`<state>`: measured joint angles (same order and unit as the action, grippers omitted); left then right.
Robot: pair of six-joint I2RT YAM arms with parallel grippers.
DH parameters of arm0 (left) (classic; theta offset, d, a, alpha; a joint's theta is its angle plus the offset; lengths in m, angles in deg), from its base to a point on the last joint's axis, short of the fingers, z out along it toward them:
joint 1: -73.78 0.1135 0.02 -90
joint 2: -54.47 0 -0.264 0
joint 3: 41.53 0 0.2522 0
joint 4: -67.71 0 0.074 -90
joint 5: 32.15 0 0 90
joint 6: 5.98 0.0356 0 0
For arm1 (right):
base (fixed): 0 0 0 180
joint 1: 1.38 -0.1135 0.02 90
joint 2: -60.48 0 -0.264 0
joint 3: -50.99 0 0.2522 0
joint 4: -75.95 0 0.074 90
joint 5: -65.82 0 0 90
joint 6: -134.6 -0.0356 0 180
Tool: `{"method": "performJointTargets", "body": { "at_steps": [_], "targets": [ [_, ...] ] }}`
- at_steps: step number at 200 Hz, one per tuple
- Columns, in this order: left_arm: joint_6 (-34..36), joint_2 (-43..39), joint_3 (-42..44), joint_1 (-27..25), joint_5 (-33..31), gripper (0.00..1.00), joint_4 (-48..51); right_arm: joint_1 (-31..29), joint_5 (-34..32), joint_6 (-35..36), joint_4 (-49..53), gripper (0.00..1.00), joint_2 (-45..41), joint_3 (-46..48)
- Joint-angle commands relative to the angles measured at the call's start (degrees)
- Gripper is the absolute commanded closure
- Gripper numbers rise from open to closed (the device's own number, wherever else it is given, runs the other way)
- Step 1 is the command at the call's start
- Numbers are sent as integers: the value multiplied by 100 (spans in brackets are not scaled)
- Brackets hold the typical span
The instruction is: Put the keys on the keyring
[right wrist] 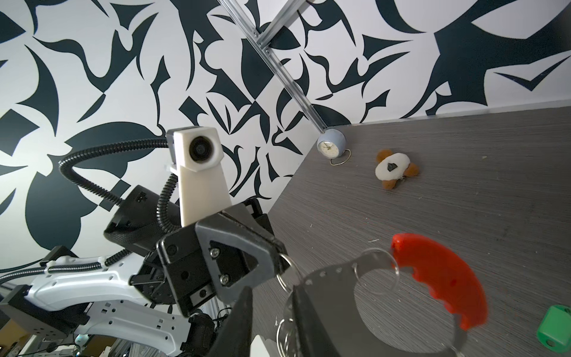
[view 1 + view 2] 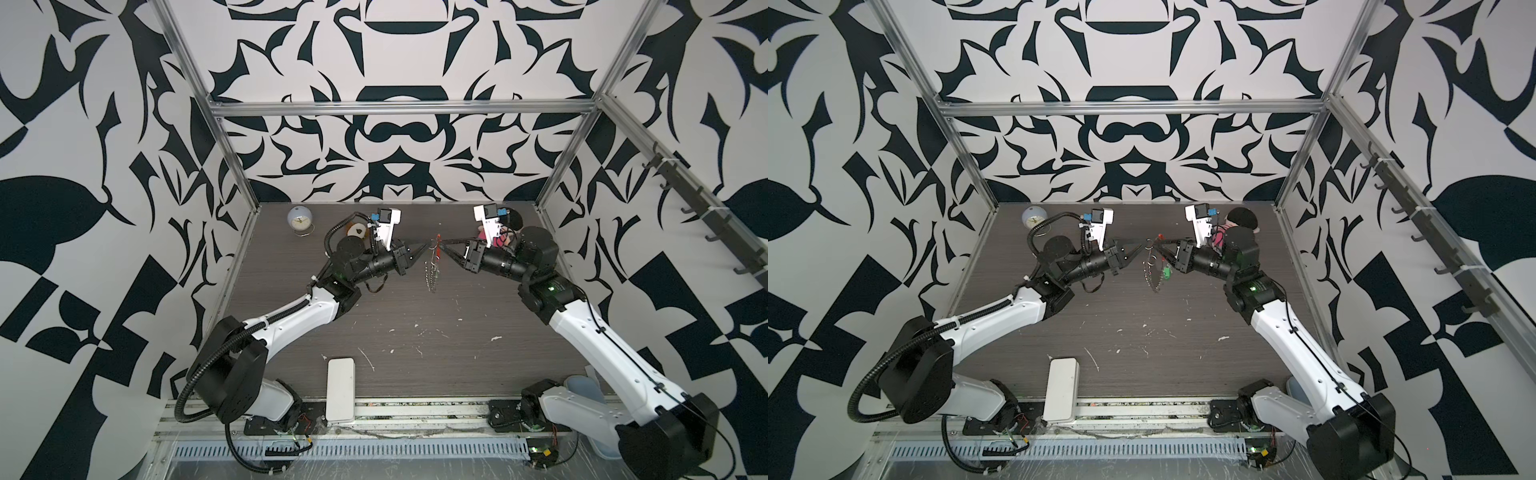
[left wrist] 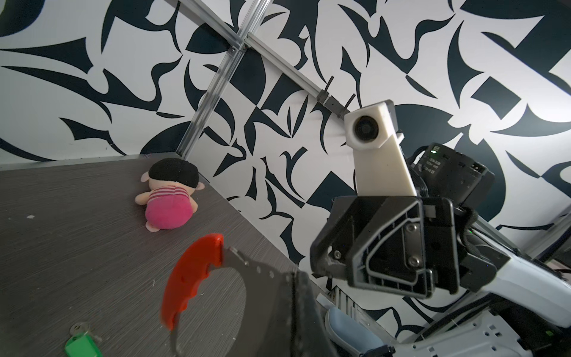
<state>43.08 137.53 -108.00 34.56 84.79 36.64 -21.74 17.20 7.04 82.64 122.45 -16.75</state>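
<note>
Black-and-white patterned walls close in the dark wood-grain table (image 2: 415,332). I have both arms meeting above its rear middle.

The keyring (image 2: 1154,278) hangs in the air between the two hands, clear of the table. In both top views its chain of silver links droops below them. The red bar (image 1: 441,278) curves away from a flat metal band (image 1: 340,270) with a row of small holes.

My left hand (image 1: 279,258) is fully closed, its tips pinching one silver ring (image 1: 287,272) of the keyring. My right hand (image 2: 1158,249) faces it from the other side, tips right at the band. Its jaws look partly apart in a top view, but I cannot tell whether they are pressing on anything.

The key (image 3: 83,343), with its green head and short silvery blade, lies on the table near the hanging keyring but apart from it, and neither hand is touching it.

A small round clock (image 2: 300,220) stands in the rear left corner. A white-and-brown plush toy (image 1: 394,168) lies near it. A doll in pink (image 3: 170,197) lies face down toward the rear right. A white box (image 2: 340,388) sits at the front edge.
</note>
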Motion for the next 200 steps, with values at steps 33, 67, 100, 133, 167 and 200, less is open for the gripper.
{"method": "performJointTargets", "body": {
  "at_steps": [33,67,100,133,167,200],
  "targets": [
    [-203,-7,-256,46,157,100,-505,-22,71,-19,-554,73,92,-60],
    [-313,10,-257,55,167,100,-631,-29,95,-207,-860,73,178,14],
    [-334,25,-281,55,175,100,-629,-37,175,-455,-1219,79,287,63],
    [-398,60,-295,55,152,100,-696,-56,203,-483,-1270,85,280,84],
    [-553,161,-294,54,153,100,-888,-74,220,-500,-1273,86,262,176],
    [-629,235,-330,51,180,100,-930,-106,230,-523,-1320,86,291,185]
  ]
}}
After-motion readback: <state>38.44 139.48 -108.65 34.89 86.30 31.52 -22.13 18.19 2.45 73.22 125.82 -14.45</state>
